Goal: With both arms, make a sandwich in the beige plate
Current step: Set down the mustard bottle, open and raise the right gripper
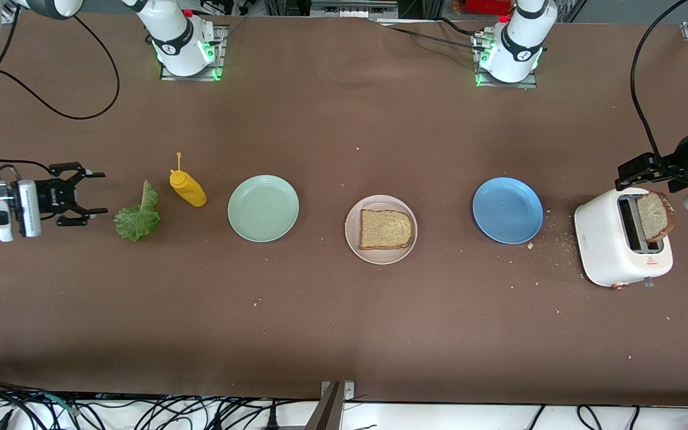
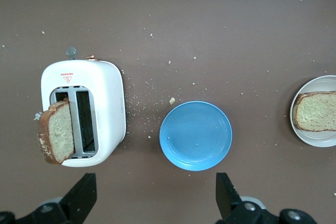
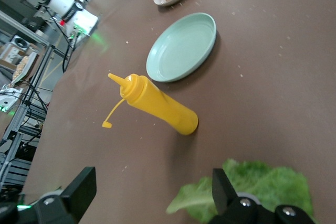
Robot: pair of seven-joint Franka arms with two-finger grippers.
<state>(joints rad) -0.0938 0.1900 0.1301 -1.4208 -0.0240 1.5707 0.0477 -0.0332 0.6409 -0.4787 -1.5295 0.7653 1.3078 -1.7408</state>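
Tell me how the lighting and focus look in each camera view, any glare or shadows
Front view: even overhead light, soft short shadows beside the toaster and mustard bottle, green glow at both arm bases. Left wrist view: sharp, flat light, mild sheen on the blue plate. Right wrist view: tilted, the lettuce leaf close up and slightly soft.

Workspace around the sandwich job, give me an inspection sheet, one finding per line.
Surface: brown table, scattered crumbs.
Job's things: small round beige plate holds one brown toast slice; second toast slice stands in the white toaster; ruffled green lettuce leaf lies on the table.
Clutter: yellow squeeze bottle, mint-green plate, blue plate, both plates empty.
Grippers: right gripper open beside the lettuce; left gripper open over the toaster.
Cables: black cables along the table edge.
Surroundings: white arm bases at the far table edge, metal framing and shelving beyond.
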